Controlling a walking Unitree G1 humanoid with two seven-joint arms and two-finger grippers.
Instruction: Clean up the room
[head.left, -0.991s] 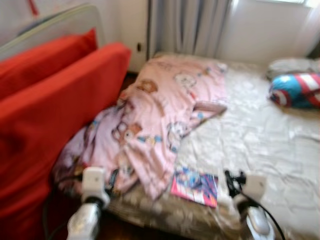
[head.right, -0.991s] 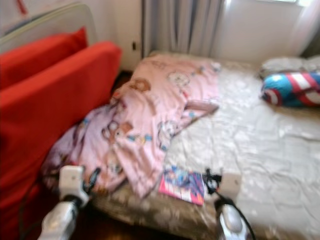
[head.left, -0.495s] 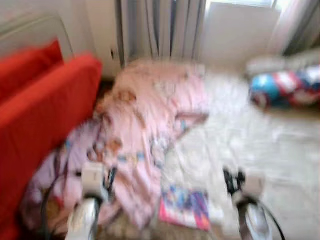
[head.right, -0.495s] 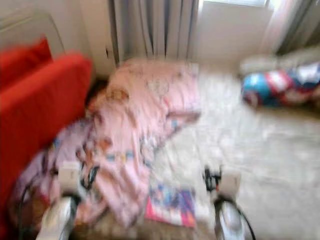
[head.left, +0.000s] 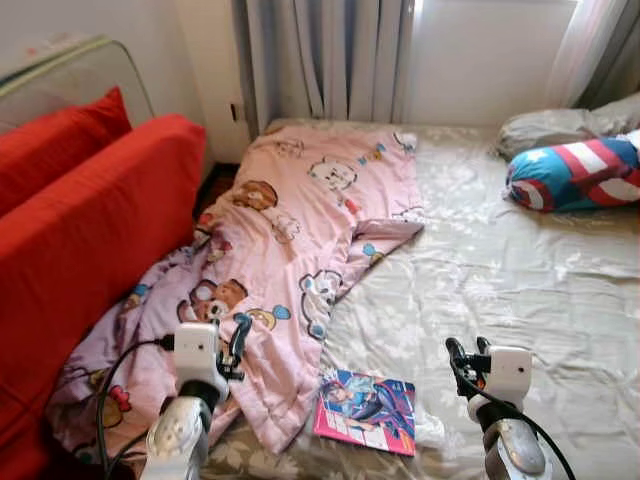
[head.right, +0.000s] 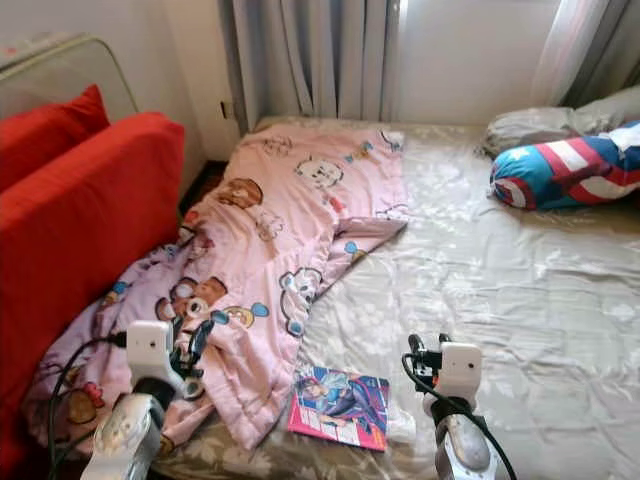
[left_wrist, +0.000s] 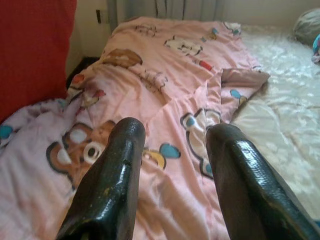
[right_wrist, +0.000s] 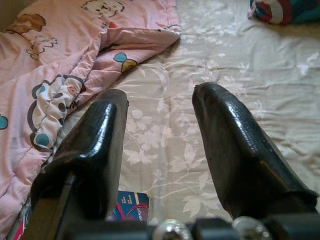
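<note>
In the left eye view, a pink cartoon blanket (head.left: 290, 250) lies rumpled from 11 o'clock down to 7 o'clock on the bed (head.left: 520, 270), spilling against the red sofa (head.left: 80, 230) at 9 o'clock. A colourful book (head.left: 366, 410) sits at 6 o'clock by the blanket's lower edge; a striped shield pillow (head.left: 575, 175) rests at 2 o'clock. The left gripper (head.left: 238, 338) hovers over the blanket, the right gripper (head.left: 468, 355) over the sheet. In the left wrist view, the fingers (left_wrist: 112, 185) stand wide apart, empty, above the blanket. In the right wrist view, the fingers (right_wrist: 235, 145) also gape wide, empty, above the floral sheet.
</note>
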